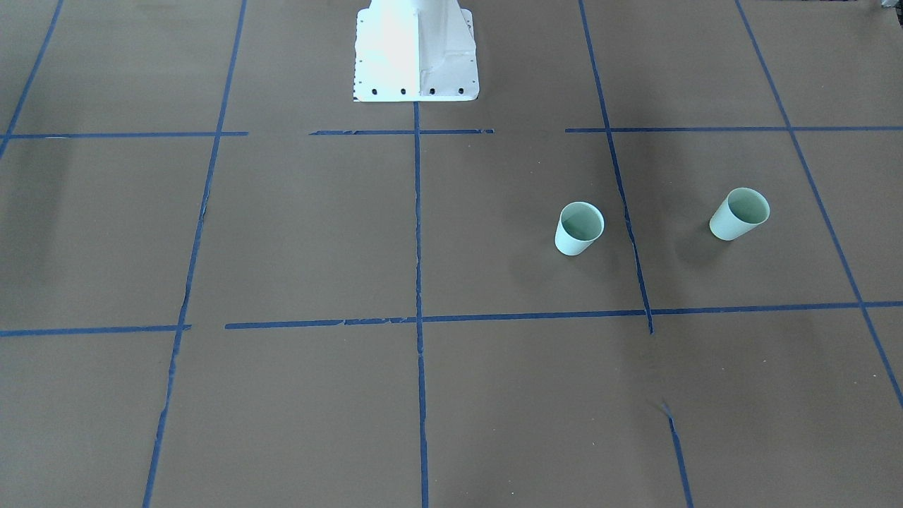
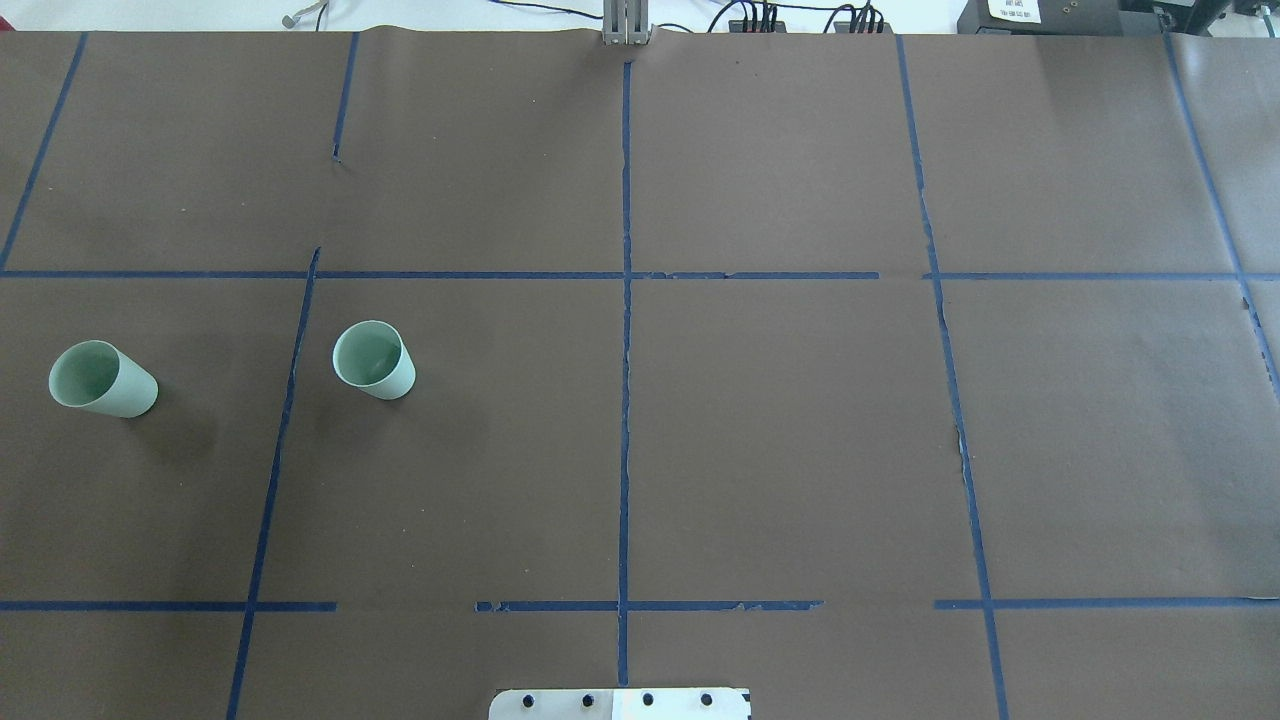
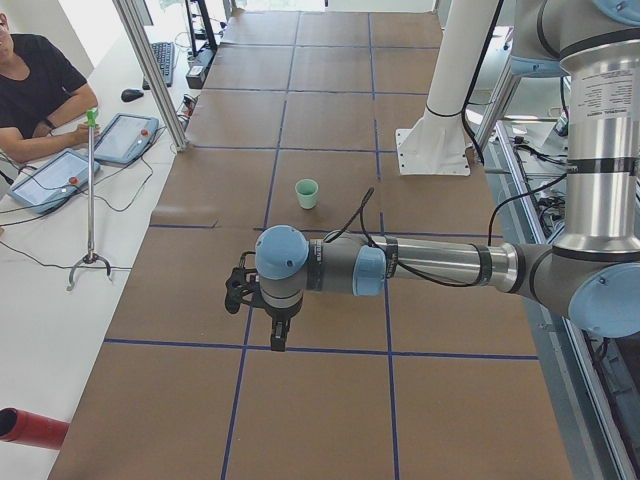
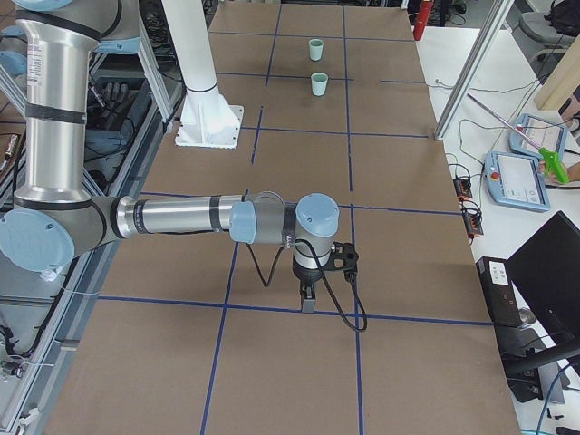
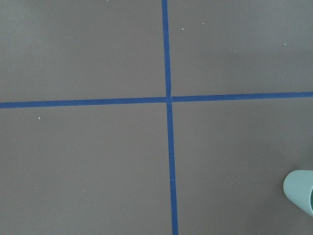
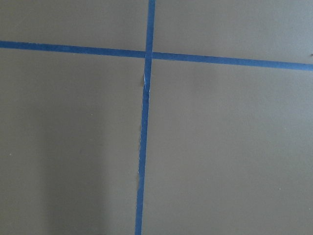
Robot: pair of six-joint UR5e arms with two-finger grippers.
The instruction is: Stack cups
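Nothing of the stacking is done yet, as far as the views show. The two mint-green cups stand apart on the robot's left half of the brown paper-covered table (image 2: 780,450), both upright with their mouths up. The inner cup (image 2: 373,360) sits nearer the table's middle and the outer cup (image 2: 95,378) nearer the left end. A blue tape line (image 2: 280,440) runs between them, and neither cup touches it. Both cups are empty, with nothing nested in either. No arm or gripper appears in the overhead or front-facing views. The left gripper (image 3: 277,342) hangs above the table, its fingers pointing down, some way from the cups. It shows only in the left side view, so I cannot tell whether its claw is released or clenched; nothing is seen in it. The right gripper (image 4: 308,303) hangs over the right half of the table, well apart from both cups. Its claw state cannot be told either. The left wrist view catches only the edge of one cup at its lower right corner; which cup, I cannot tell. By my judgement the whole job is left to do: reach one cup, grasp it, lift it, carry it over the other and lower it inside.
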